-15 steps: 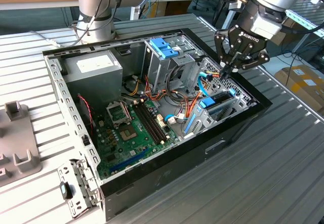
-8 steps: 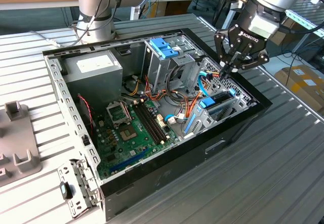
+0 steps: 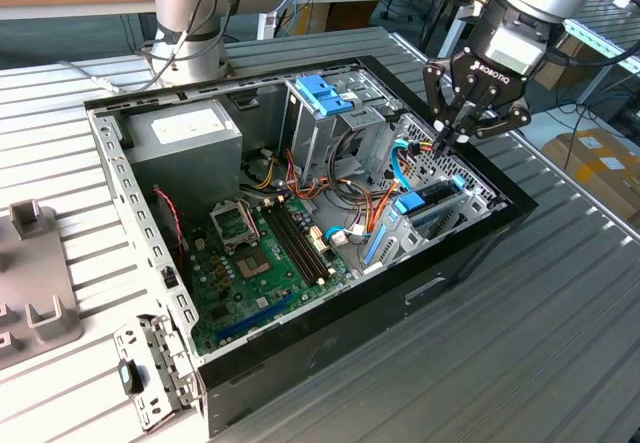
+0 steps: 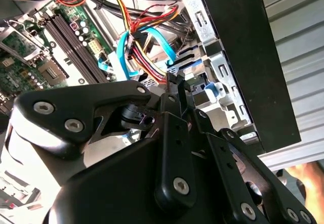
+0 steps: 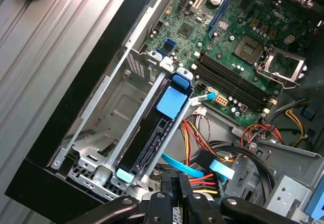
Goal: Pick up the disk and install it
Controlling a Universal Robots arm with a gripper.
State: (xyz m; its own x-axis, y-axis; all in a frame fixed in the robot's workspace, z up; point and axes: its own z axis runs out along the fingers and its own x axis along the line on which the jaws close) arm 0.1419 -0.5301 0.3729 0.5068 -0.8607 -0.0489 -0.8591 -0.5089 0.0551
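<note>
The disk (image 3: pixel 432 201) is a dark drive in a carrier with bright blue tabs. It lies in the metal bay at the exterior view's right end of the open computer case (image 3: pixel 470 253). The first wrist view shows the disk (image 5: pixel 161 128) sitting lengthwise between the bay's rails, with a blue tab at each end. My gripper (image 3: pixel 438 146) hangs just above the bay, behind the disk, over the bundle of cables. Its fingers (image 4: pixel 174 82) are shut on the end of the red-yellow cables. In the first wrist view the gripper (image 5: pixel 176 182) has its tips at the blue and red-yellow cables (image 5: pixel 200 155).
The case holds a green motherboard (image 3: pixel 262 253), a grey power supply (image 3: pixel 185 128) and a tall metal drive cage with a blue clip (image 3: pixel 322 93). A second arm's base (image 3: pixel 190 23) stands behind the case. Grey fixtures (image 3: pixel 35 293) sit at the exterior view's left.
</note>
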